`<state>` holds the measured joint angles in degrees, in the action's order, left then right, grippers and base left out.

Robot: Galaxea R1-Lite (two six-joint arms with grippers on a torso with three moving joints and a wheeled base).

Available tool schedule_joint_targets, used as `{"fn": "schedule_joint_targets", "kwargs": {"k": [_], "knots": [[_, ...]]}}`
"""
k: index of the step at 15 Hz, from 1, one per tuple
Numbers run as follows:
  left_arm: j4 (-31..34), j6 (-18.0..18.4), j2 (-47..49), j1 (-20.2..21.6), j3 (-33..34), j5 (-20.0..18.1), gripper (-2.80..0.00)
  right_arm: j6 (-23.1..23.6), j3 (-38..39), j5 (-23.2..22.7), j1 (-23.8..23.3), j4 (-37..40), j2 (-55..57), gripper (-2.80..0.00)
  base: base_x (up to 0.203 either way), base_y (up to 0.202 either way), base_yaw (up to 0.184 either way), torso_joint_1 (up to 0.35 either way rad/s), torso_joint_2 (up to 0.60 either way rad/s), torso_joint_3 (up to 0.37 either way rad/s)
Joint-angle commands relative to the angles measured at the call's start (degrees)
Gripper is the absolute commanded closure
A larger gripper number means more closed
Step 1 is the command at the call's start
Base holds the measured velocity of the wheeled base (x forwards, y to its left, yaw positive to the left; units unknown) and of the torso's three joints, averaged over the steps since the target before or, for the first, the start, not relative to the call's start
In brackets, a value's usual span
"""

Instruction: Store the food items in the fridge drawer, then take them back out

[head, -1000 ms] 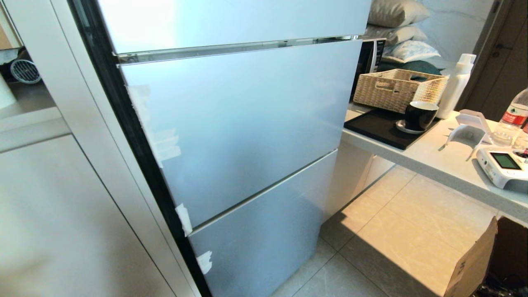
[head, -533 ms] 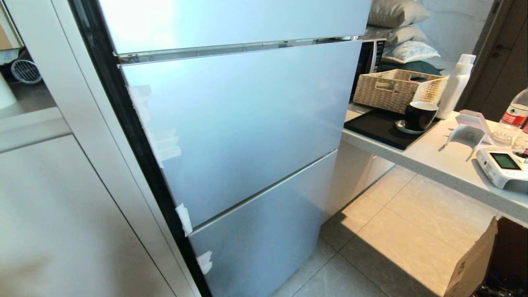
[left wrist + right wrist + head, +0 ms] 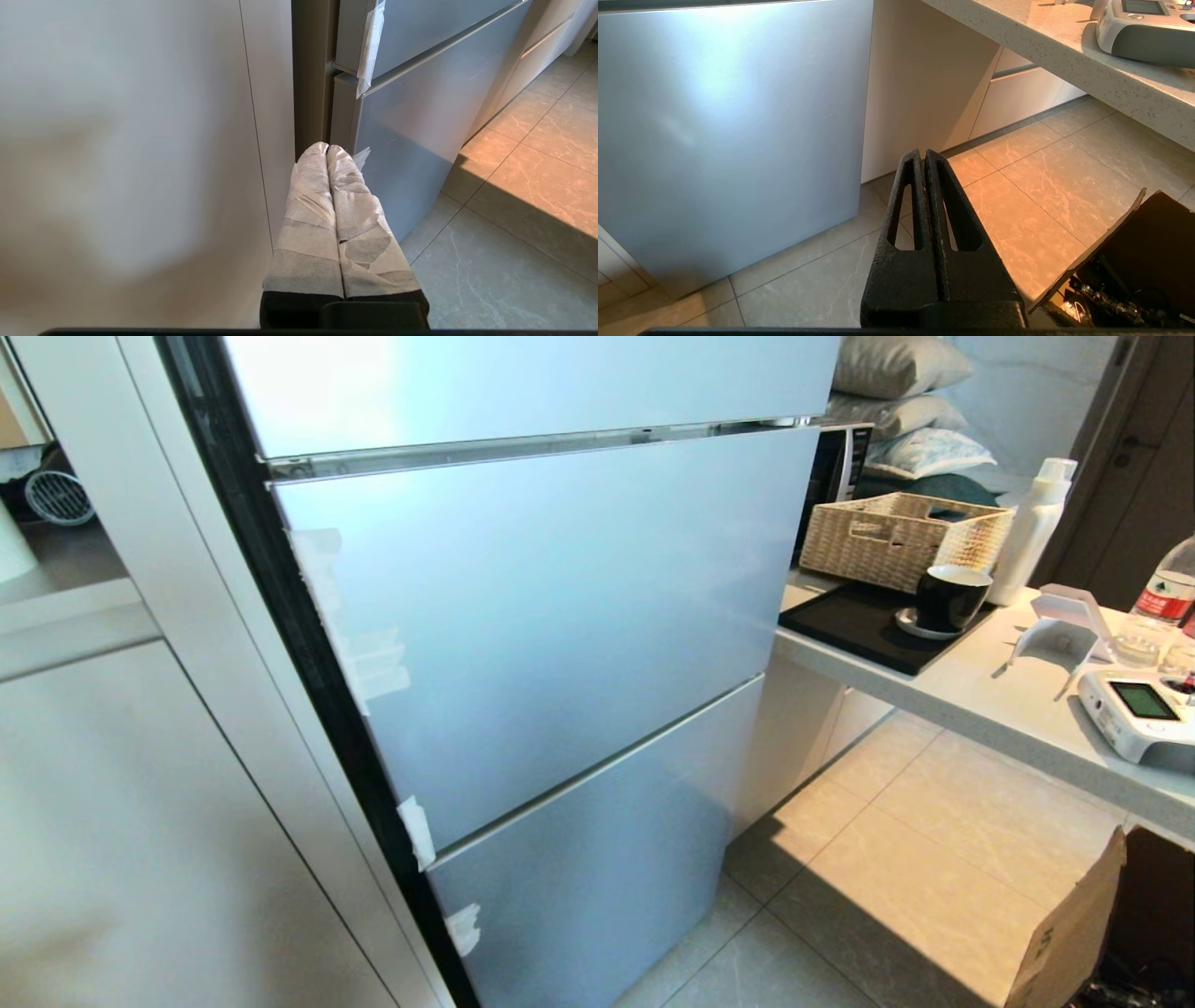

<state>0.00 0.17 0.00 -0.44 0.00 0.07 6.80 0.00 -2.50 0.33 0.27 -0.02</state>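
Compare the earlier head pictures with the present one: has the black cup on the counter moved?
No. The black cup sits in the same spot on the black tray, just in front of the wicker basket, in all three head pictures.

The fridge (image 3: 523, 644) stands shut, its doors stacked one above another. A cabinet (image 3: 140, 821) flanks it on the left. To its right a surface (image 3: 990, 709) runs along above the floor (image 3: 896, 859). On that surface, nearest the fridge, lies a tray (image 3: 859, 625) with a cup (image 3: 950, 597) on its saucer; a basket (image 3: 896, 537) sits behind the tray and a bottle (image 3: 1032, 532) just right of the basket. Farther right rests a small device (image 3: 1139, 709). A cardboard box (image 3: 1074, 933) stands on the floor below the surface's right end.
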Motion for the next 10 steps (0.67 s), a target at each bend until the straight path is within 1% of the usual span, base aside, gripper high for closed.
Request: {"fn": "schedule_joint_targets", "kwargs": {"k": [1,6,8,10], "knots": [[0.0,0.2,0.1,0.0,0.0,0.0,0.00,0.1,0.0,0.0,0.0,0.2,0.1,0.00,0.000,0.000,0.000,0.000,0.00,0.000],[0.0,1.0,0.1,0.0,-0.4,0.0,0.00,0.1,0.0,0.0,0.0,0.2,0.1,0.00,0.000,0.000,0.000,0.000,0.00,0.000],[0.7,1.9,0.6,0.0,-5.2,-0.6,0.00,0.1,0.0,0.0,0.0,0.1,0.1,0.00,0.000,0.000,0.000,0.000,0.00,0.000],[1.1,2.0,6.1,0.0,-9.1,-1.6,0.00,0.1,0.0,0.0,0.0,0.2,0.1,0.00,0.000,0.000,0.000,0.000,0.00,0.000]]}}
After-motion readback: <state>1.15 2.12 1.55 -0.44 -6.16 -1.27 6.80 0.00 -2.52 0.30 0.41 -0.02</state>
